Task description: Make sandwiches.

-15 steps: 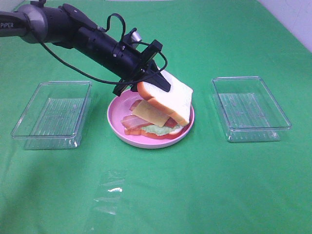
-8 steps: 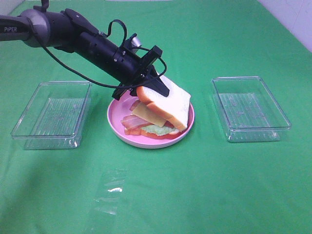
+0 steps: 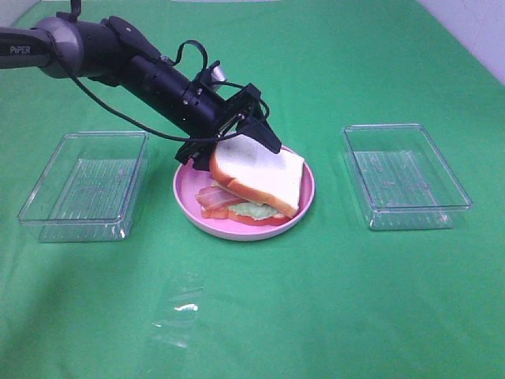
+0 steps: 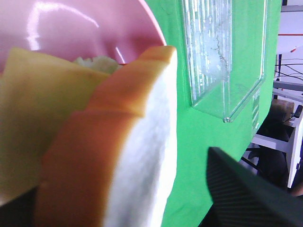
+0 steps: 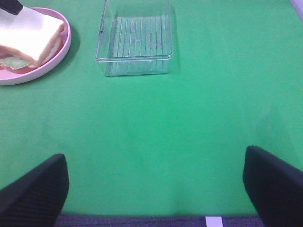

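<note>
A round pink plate (image 3: pixel 191 199) sits mid-desk on the green cloth (image 3: pixel 331 300). Two clear plastic trays flank it, well apart: the left tray (image 3: pixel 87 185) and the right tray (image 3: pixel 404 175). A clear film scrap (image 3: pixel 177 312) lies nearer the camera.

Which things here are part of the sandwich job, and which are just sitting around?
Part of the job:
- sandwich, top bread slice now on the stack
- pink plate under it
- left gripper, jaws apart at the top slice's edge

Just sitting around:
- clear tray on the left
- clear tray on the right
- right gripper, open over bare green cloth
</note>
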Available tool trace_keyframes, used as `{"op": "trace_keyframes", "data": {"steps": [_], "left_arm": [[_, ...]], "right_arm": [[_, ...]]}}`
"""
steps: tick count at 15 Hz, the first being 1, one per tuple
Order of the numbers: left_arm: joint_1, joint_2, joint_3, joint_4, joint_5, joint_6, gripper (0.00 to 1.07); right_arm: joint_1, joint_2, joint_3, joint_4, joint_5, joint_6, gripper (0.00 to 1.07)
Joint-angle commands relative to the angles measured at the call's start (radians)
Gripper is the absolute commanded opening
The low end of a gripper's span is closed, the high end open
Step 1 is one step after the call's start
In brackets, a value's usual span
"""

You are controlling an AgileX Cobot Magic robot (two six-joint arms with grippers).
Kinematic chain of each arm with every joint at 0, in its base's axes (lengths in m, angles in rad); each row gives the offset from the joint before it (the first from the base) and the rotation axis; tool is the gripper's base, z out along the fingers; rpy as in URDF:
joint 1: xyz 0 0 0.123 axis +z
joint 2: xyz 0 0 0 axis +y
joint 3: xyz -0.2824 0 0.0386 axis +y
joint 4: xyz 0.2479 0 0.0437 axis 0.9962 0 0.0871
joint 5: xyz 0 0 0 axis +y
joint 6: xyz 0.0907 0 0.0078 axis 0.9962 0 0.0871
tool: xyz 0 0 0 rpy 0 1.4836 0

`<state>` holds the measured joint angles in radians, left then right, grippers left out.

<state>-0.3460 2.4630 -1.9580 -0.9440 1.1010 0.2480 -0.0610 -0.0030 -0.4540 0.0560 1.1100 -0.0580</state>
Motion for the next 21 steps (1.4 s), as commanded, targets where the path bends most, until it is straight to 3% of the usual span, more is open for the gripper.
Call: {"op": "trace_keyframes", "data": {"steps": [1,4,5,8,10,12,14,15,17,21], "left_arm": [[-0.006,-0.014,-0.060,0.055,0.065,-0.044,0.89],[-0.006,-0.014,-0.159,0.264,0.169,-0.163,0.89],[-0.006,-0.028,-0.244,0.430,0.218,-0.241,0.89],[-0.006,-0.099,-0.301,0.474,0.216,-0.204,0.89],[-0.006,-0.150,-0.301,0.628,0.216,-0.239,0.90],[0.009,-0.201,-0.299,0.873,0.216,-0.321,0.95],[0.079,-0.274,-0.216,0.926,0.216,-0.312,0.95],[0.160,-0.329,-0.115,0.923,0.216,-0.308,0.95],[0.269,-0.392,-0.001,0.921,0.216,-0.281,0.95],[0.360,-0.500,0.184,0.916,0.216,-0.260,0.94]], "right_arm": [[0.000,-0.031,0.001,0.001,-0.002,0.004,0.96],[0.000,-0.031,0.001,0.001,-0.002,0.004,0.96],[0.000,-0.031,0.001,0.001,-0.002,0.004,0.96],[0.000,-0.031,0.001,0.001,-0.002,0.004,0.96],[0.000,-0.031,0.001,0.001,-0.002,0.004,0.96],[0.000,-0.031,0.001,0.001,-0.002,0.004,0.96],[0.000,-0.031,0.001,0.001,-0.002,0.004,0.96],[0.000,-0.031,0.001,0.001,-0.002,0.004,0.96],[0.000,-0.031,0.001,0.001,-0.002,0.004,0.96],[0.000,-0.031,0.001,0.001,-0.002,0.004,0.96]]}}
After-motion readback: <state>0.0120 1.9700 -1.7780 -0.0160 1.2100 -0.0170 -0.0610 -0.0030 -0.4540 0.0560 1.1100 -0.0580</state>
